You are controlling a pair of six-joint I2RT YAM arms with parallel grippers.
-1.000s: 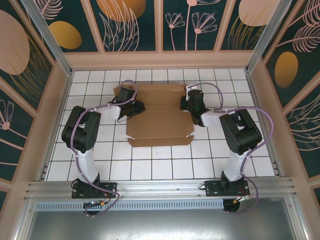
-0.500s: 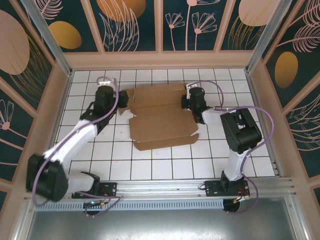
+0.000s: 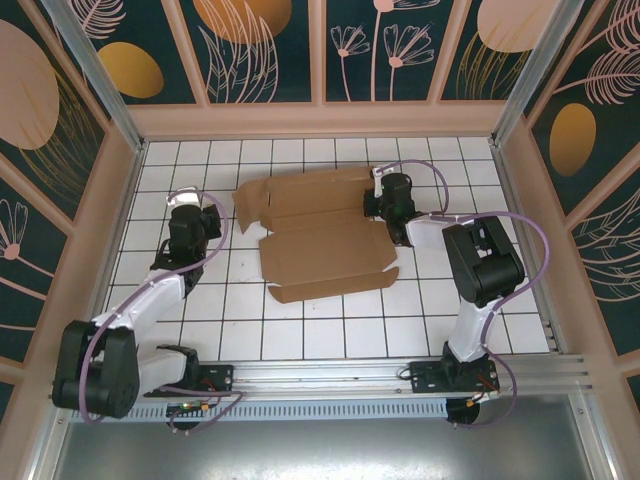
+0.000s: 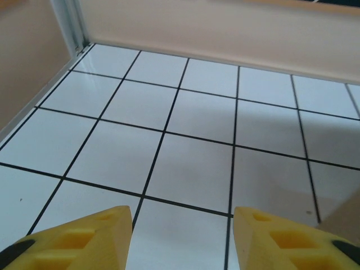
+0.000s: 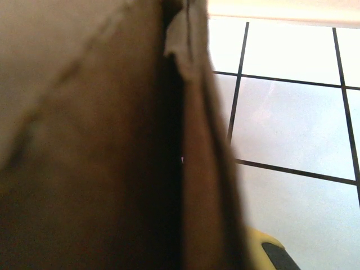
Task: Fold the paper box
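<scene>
Left arm (image 3: 150, 295): reaches up the left side of the desk (image 3: 300, 320), with its wrist well left of the cardboard and apart from it.
Left jaws: about half open. In the wrist view the two yellow fingers (image 4: 84, 236) stand apart with bare white tile between them, and they hold nothing.
Desk: white tiles with dark grout lines, closed in by pale walls.
Paper box (image 3: 320, 225): a brown corrugated sheet lying at the far middle of the desk, between the two wrists. It is mostly flat and turned slightly askew to the tile lines.
Box shape: creases divide it into panels, with a flap at the far left corner and small tabs along the near edge. No walls stand up all round.
Box contents: bare cardboard panels face upward.
Right jaws: closed tight at the box's right edge. In the wrist view the cardboard (image 5: 112, 140) stands edge-on just beside one yellow finger (image 5: 270, 247), so they appear to pinch that edge.
Right arm (image 3: 480, 265): bends inward from the right, with its wrist over the box's far right corner.
</scene>
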